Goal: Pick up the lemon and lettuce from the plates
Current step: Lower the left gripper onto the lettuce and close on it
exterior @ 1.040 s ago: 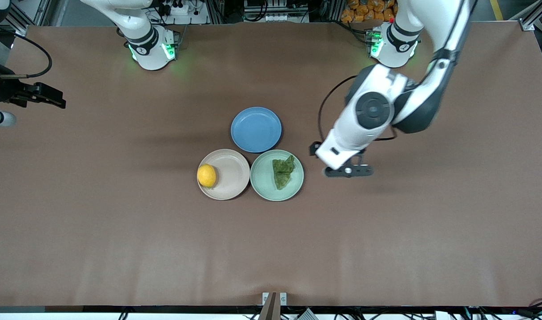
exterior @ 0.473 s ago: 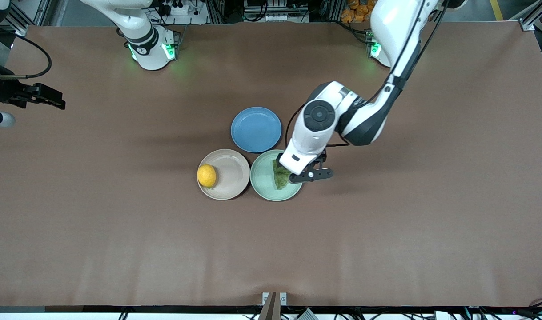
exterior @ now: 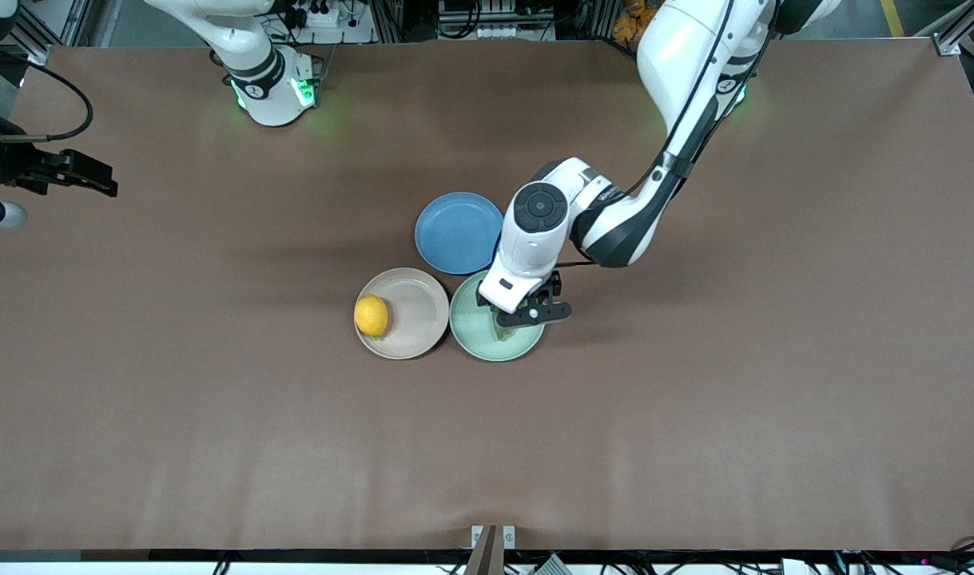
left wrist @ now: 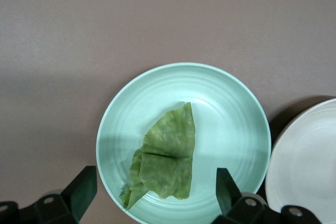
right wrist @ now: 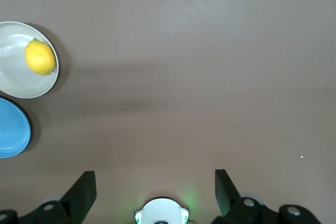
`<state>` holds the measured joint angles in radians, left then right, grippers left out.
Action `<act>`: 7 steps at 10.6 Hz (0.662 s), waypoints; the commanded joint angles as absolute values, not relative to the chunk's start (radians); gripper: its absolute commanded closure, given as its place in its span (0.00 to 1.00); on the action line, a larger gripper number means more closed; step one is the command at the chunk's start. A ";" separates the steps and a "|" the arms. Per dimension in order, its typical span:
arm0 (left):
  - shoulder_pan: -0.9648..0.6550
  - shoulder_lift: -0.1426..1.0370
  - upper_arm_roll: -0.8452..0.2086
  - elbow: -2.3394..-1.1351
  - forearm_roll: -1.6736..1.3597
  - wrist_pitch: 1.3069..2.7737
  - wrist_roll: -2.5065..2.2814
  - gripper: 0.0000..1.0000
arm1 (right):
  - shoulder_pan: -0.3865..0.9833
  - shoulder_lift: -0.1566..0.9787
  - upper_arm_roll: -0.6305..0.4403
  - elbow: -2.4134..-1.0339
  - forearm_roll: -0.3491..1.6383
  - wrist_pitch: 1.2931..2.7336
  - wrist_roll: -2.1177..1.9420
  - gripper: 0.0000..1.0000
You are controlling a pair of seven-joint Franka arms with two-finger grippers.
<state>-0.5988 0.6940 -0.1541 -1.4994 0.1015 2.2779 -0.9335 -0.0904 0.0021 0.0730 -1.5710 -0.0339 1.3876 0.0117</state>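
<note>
Brown matting covers the whole table (exterior: 215,415), and 3 round shallow plates sit touching one another in a cluster near its middle. On the beige-pink plate (exterior: 411,313) rests the small oval yellow lemon (exterior: 371,315), close to the rim that faces the right arm's end of the table. Just beside that plate, toward the left arm's end, is the pale mint green plate (exterior: 472,329), and on it lies the dark green wrinkly lettuce leaf (left wrist: 165,162), roughly triangular and folded on itself, mostly hidden under the arm in the front view. An empty blue plate (exterior: 457,232) lies farther from the front camera than the other 2. Over the mint green plate hangs the left gripper (left wrist: 151,188), its 2 dark fingers (left wrist: 83,190) spread wide apart on either side of the lettuce and holding nothing. At the table's edge at the right arm's end waits the right gripper (right wrist: 153,191), its fingers likewise apart and empty, well apart from the plates.
</note>
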 commanded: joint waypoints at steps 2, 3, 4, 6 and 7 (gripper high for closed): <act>-0.626 0.745 -0.143 -1.483 0.173 2.284 -0.983 0.00 | -0.091 -0.005 0.071 -1.586 0.045 1.396 0.005 0.00; -0.626 0.749 -0.143 -1.483 0.173 2.284 -0.983 0.00 | -0.081 0.008 0.072 -1.588 0.057 1.417 0.005 0.00; -0.626 0.750 -0.143 -1.483 0.173 2.284 -0.983 0.00 | -0.040 0.029 0.072 -1.588 0.057 1.436 0.005 0.00; -0.627 0.767 -0.143 -1.483 0.173 2.286 -0.983 0.00 | 0.033 0.066 0.071 -1.591 0.055 1.488 0.017 0.00; -0.633 0.778 -0.143 -1.483 0.173 2.284 -0.983 0.00 | 0.058 0.092 0.072 -1.591 0.055 1.506 0.018 0.00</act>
<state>-0.6147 0.7484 -0.1514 -1.4990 0.1399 2.2790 -0.9444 0.0020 0.0477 0.0754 -1.5935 0.0436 1.4730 0.0105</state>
